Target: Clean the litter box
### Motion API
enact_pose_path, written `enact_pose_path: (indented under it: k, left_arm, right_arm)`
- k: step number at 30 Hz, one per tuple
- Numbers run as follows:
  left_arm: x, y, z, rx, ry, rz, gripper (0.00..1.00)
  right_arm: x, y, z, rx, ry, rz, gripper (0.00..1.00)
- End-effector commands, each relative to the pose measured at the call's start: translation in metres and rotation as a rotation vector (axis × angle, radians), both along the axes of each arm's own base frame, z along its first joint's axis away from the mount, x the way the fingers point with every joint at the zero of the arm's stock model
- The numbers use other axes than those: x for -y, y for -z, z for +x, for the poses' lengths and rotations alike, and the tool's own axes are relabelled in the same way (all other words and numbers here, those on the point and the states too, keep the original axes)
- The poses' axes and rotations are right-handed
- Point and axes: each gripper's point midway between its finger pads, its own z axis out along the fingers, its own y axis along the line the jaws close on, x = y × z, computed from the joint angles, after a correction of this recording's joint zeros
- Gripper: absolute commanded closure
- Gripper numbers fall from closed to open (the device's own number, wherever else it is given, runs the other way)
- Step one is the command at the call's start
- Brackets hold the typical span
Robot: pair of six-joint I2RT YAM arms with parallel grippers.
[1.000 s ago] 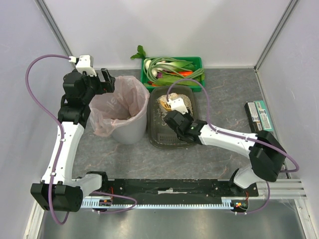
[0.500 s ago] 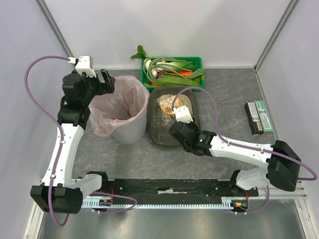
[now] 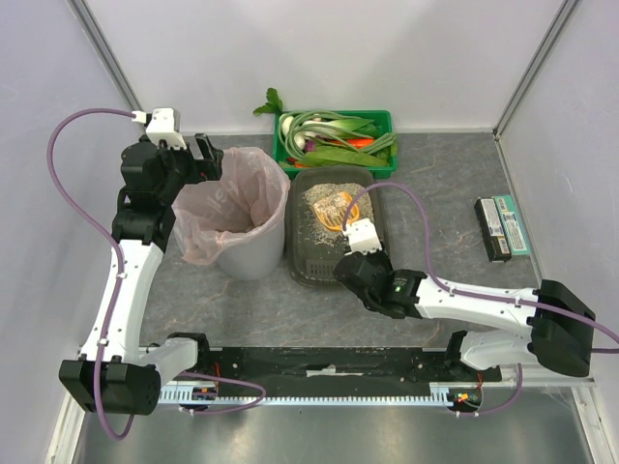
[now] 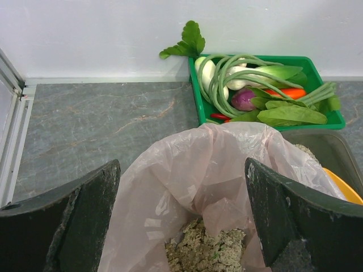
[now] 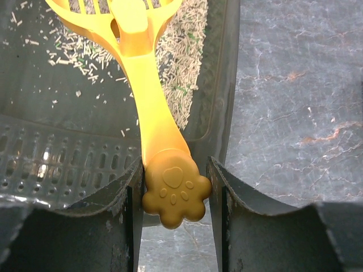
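The litter box (image 3: 293, 237) is a dark grey tray in the middle of the table, with pale litter heaped at its far end. A yellow slotted scoop (image 3: 329, 207) lies in it over that litter. My right gripper (image 3: 350, 249) hovers over the tray's near right corner. In the right wrist view it (image 5: 174, 170) is shut on the paw-shaped end of the scoop (image 5: 148, 96), above the tray's ribbed floor (image 5: 57, 164). My left gripper (image 3: 206, 155) stands open and holds nothing at the far rim of the round grey bin (image 3: 237, 208). Its fingers (image 4: 85, 209) hover above the pink liner (image 4: 187, 170).
Clumps of litter (image 4: 210, 249) lie at the bottom of the bin. A green crate of vegetables (image 3: 334, 140) stands right behind the litter box. A small flat box (image 3: 503, 227) lies at the right side of the table. Walls close in the left, back and right.
My right arm has drawn back toward the near edge, pulling the scoop along the tray with it. The left arm and bin have not moved.
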Motion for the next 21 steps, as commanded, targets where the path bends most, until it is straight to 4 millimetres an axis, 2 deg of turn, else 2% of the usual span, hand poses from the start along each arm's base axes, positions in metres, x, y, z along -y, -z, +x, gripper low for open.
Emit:
enact_pose_path:
  k: [1,3,6,7,10,11,12,14,16,18,21]
  left_arm:
    - [0.002,-0.014,-0.001,0.052,0.013,-0.018,0.04]
    - [0.003,-0.015,-0.002,0.056,0.020,-0.023,0.04]
    - [0.002,-0.013,-0.001,0.057,0.012,-0.016,0.04]
    - [0.001,-0.012,0.000,0.051,0.009,-0.014,0.04]
    - [0.005,-0.014,-0.002,0.047,0.028,-0.024,0.04]
    - [0.006,-0.016,-0.002,0.057,0.032,-0.028,0.04]
    - [0.006,-0.017,-0.003,0.063,0.032,-0.030,0.04]
    - [0.003,-0.014,-0.002,0.062,0.019,-0.023,0.04]
    - [0.001,-0.014,-0.001,0.052,0.014,-0.016,0.04]
    - [0.004,-0.014,-0.001,0.048,0.023,-0.027,0.04]
    - [0.006,-0.014,-0.002,0.063,0.034,-0.030,0.04]
  right_arm:
    - [-0.002,-0.007,0.002,0.078,0.062,0.114,1.00]
    - [-0.010,-0.014,0.004,0.080,0.049,0.109,1.00]
    - [-0.019,-0.008,-0.007,0.051,0.007,0.102,1.00]
    - [-0.017,-0.007,-0.007,0.056,0.013,0.095,1.00]
    - [-0.002,-0.020,0.002,0.136,0.083,0.053,1.00]
    - [-0.004,-0.023,0.004,0.134,0.080,0.055,1.00]
    - [-0.014,-0.023,0.000,0.096,0.041,0.081,1.00]
    - [-0.023,-0.014,-0.006,0.053,0.006,0.108,1.00]
    - [-0.016,-0.007,-0.007,0.060,0.026,0.093,1.00]
    - [-0.007,-0.019,-0.002,0.108,0.075,0.119,1.00]
    - [-0.023,-0.021,-0.007,0.064,-0.003,0.163,1.00]
